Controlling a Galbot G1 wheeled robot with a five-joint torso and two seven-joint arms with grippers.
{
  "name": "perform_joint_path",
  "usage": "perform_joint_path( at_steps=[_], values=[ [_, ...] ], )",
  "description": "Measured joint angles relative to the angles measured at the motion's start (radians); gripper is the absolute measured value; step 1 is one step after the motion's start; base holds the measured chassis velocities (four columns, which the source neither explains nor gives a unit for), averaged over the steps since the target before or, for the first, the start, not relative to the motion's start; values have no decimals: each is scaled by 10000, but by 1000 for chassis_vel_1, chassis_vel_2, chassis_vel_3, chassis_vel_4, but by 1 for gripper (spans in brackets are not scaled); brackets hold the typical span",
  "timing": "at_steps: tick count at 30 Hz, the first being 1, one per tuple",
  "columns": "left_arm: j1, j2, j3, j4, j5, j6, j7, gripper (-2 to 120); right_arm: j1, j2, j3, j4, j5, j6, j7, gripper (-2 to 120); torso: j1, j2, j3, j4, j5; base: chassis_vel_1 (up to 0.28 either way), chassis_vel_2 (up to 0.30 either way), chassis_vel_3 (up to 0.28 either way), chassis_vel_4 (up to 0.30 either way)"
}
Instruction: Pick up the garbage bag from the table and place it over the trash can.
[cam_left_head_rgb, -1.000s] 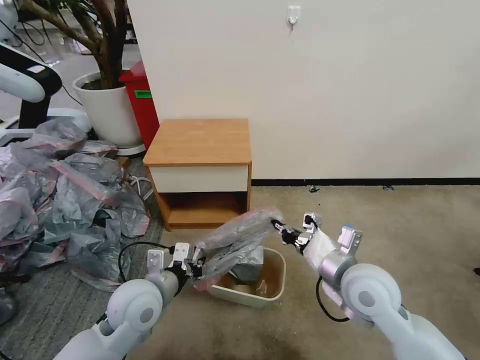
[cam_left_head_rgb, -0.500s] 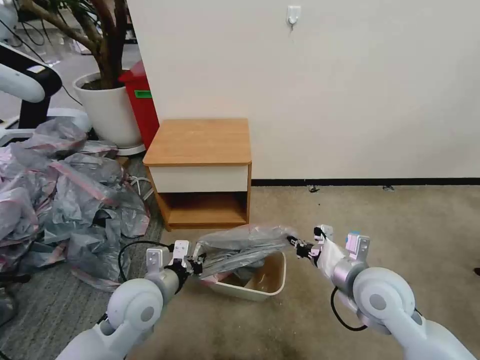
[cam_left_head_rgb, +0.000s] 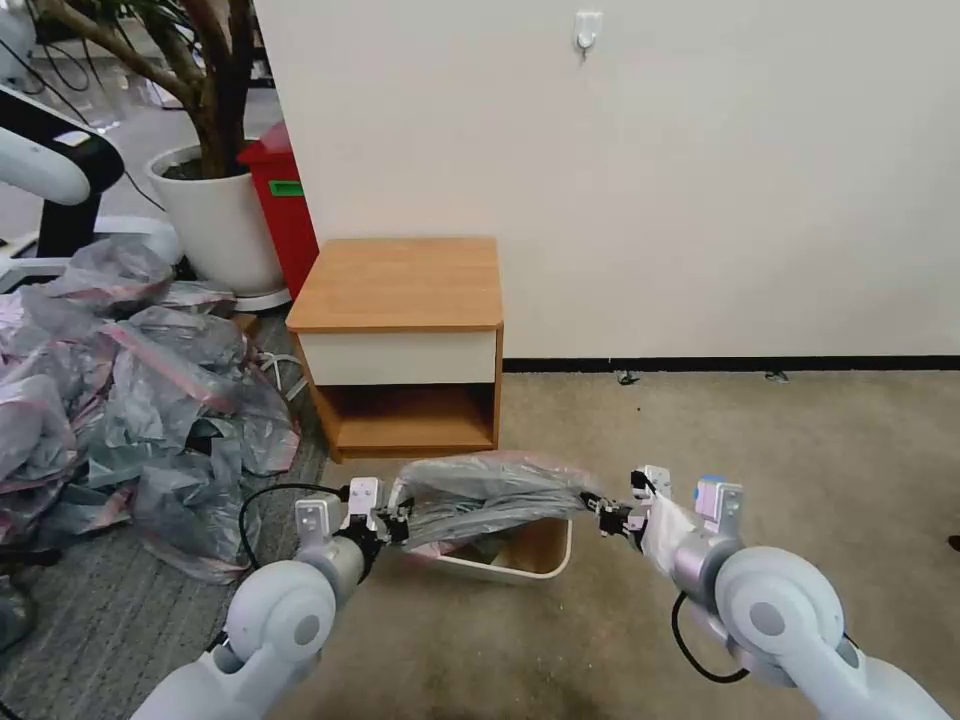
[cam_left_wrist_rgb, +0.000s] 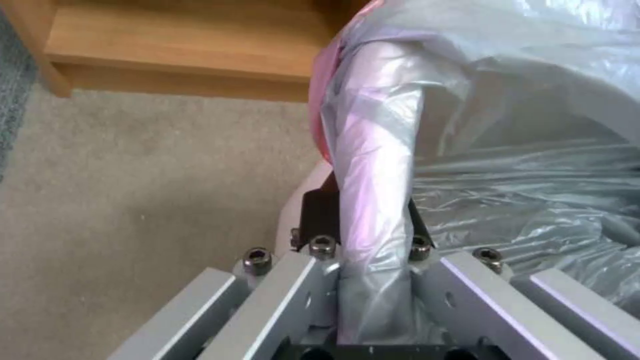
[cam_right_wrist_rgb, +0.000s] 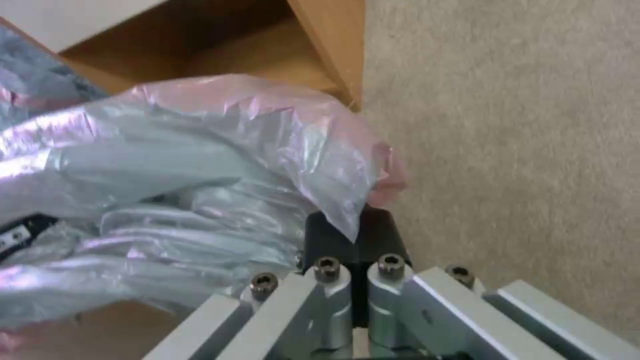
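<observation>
Both tools clamped on garbage bag (cam_left_head_rgb: 490, 492): left tool (cam_left_head_rgb: 397, 522), right tool (cam_left_head_rgb: 597, 508), stretching it just above trash can (cam_left_head_rgb: 520, 572). Risk: thin plastic tears or slips, missing a rim corner.

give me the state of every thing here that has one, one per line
garbage bag: stretched between both grippers, held over the trash can
trash can: upright on the carpet, partly covered by the bag
left gripper: shut on the bag's edge
right gripper: shut on the bag's other edge
nightstand: top bare, lower shelf open
</observation>
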Motion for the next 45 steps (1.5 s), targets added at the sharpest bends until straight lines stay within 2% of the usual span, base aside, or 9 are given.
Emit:
perform_joint_path(
  at_steps=[3, 11, 24, 27, 29, 31, 37, 41, 45],
  values=[
    [-1, -47, 28, 2, 8, -34, 80, 3, 37, -12, 0, -68, 11, -35, 1, 0, 0, 0, 0, 0, 0, 0, 0, 0, 0],
    [162, -95, -80, 4, 275, -553, 987, 3, 199, -77, 57, -537, 110, -126, 29, 0, 0, 0, 0, 1, 0, 0, 0, 0, 0],
    [130, -308, -24, 132, 455, -768, 1020, 3, 43, 69, -222, -474, -3, -292, 16, 0, 0, 0, 0, 1, -1, 0, 0, 0, 0],
    [133, -320, -10, 156, 509, -790, 1019, 3, 56, 32, -271, -477, -223, -201, 20, 13, 0, 0, 0, 1, 0, 0, 0, 0, 0],
    [132, -319, -8, 158, 513, -791, 1019, 3, 62, 19, -271, -476, -236, -188, 20, 14, 0, 0, 0, 1, 0, 0, 0, 0, 0],
    [107, -294, -3, 188, 532, -796, 1018, 3, 108, -70, -281, -475, -549, -74, 23, 28, 0, 0, 0, 1, 0, 0, 0, 0, 0],
    [45, -275, -58, 222, 538, -818, 1011, 3, 221, -110, -234, -489, -1184, 250, 73, 44, 0, 0, 0, 1, 0, 0, 0, 0, 0],
    [-11, -334, -139, 345, 564, -889, 973, 3, 290, -175, 135, -222, -1230, 659, 346, 64, 0, 0, 0, 1, -1, 0, 0, 0, 0],
    [-75, -363, -207, 418, 566, -901, 958, 3, 261, -215, 525, 60, -1110, 743, 412, 78, 0, 0, 0, 2, -1, 0, 0, 0, 0]
  ],
)
